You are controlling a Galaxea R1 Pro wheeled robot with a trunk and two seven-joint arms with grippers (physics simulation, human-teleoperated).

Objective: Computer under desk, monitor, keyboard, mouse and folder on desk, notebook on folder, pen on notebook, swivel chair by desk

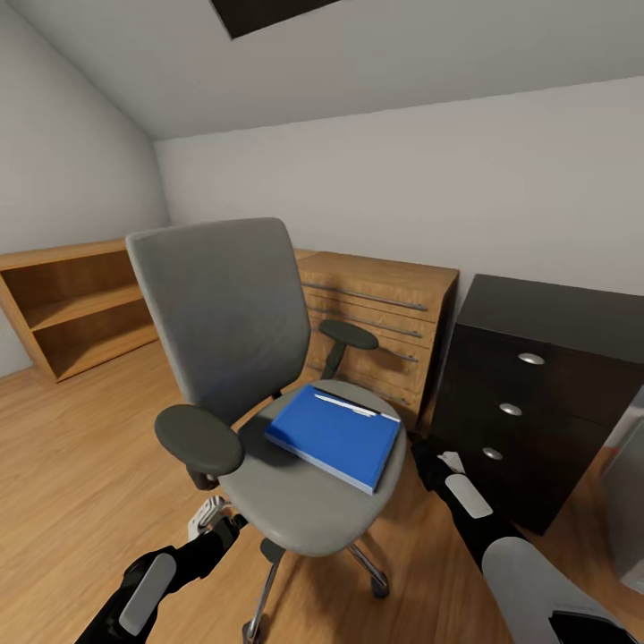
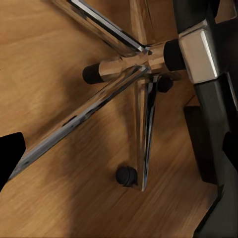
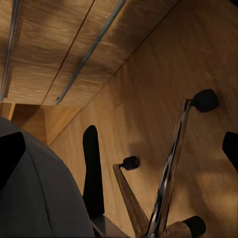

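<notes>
The swivel chair [image 1: 224, 304] stands in the middle of the head view, with a grey seat and back and black armrests. On its seat lies the blue folder [image 1: 335, 438], and a slim white pen [image 1: 353, 407] rests on the folder's far edge. My left gripper [image 1: 213, 519] hangs low under the chair's left armrest, over the chrome star base [image 2: 124, 69]. One of its black fingertips [image 2: 10, 158] sits far out to the side, so it is open. My right gripper [image 1: 436, 465] is beside the seat's right rim, open, with fingertips [image 3: 230, 148] wide apart above a chrome leg [image 3: 171, 163].
A light-wood drawer unit [image 1: 385, 313] stands behind the chair. A black drawer cabinet [image 1: 537, 394] is at the right and a low wood shelf [image 1: 72, 304] at the left wall. A pale grey object [image 1: 628, 501] is cut by the right edge. Wood floor [image 1: 80, 465] spreads to the left.
</notes>
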